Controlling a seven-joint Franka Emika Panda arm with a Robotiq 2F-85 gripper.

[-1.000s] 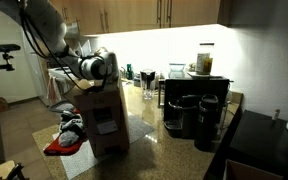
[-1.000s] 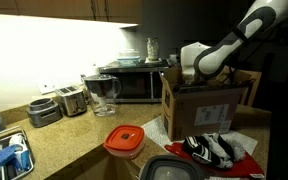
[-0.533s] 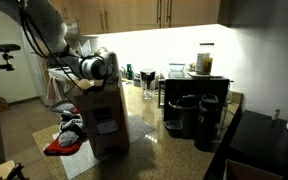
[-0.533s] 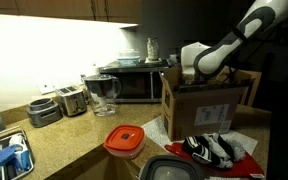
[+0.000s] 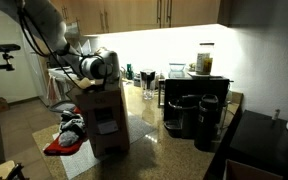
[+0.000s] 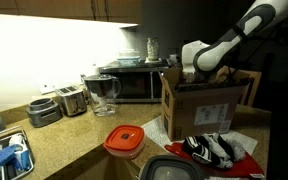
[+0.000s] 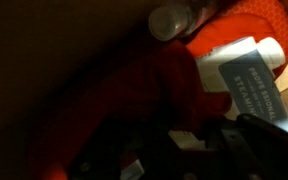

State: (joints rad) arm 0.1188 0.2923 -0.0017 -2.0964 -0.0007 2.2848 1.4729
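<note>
Kitchen bench (image 5: 149,135) of speckled stone carries one brown cardboard box (image 5: 104,115), upright and open-topped, close to an outer edge of the bench in both exterior views (image 6: 206,108). The arm reaches down into the box from above.

Box contents, wrist view:
- One white bottle (image 7: 249,75) with a dark printed label, lying tilted.
- One round white cap (image 7: 169,20).
- Red fabric (image 7: 164,90) beneath both.

The fingers (image 7: 259,140) appear only as dark shapes at the lower border of the wrist view; whether they are released or clenched cannot be determined.

Items around the box:
- One red cloth (image 6: 219,148) at its foot.
- One red-lidded container (image 6: 124,140) at the bench edge.
- One black coffee machine (image 5: 194,118).
- One toaster (image 6: 72,100).
- One glass pitcher (image 6: 104,92).
- One microwave (image 6: 134,83).
</note>
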